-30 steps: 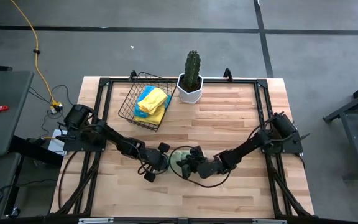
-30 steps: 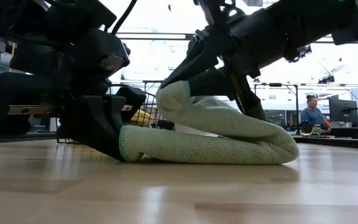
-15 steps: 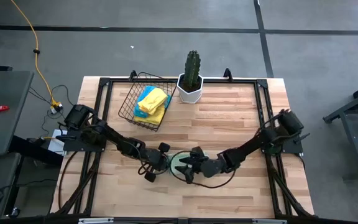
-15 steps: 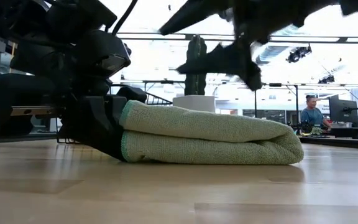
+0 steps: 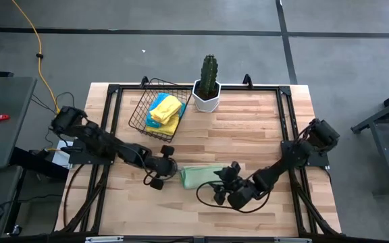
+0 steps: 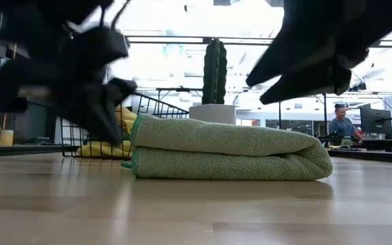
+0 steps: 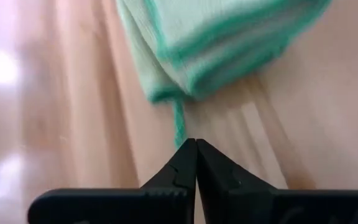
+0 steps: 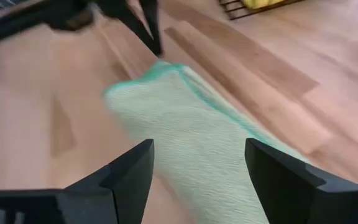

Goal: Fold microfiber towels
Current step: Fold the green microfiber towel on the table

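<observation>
towel: pale green towel lay folded, lower centre | left gripper pressed together beside its left end; right gripper spread, lower right of it

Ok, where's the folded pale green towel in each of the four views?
High view: pale green towel, front centre of the table, between the arms.
Low view: centre, lying flat.
Left wrist view: upper middle.
Right wrist view: centre.
Shared landmark: wire basket, behind the towel in low view.
</observation>
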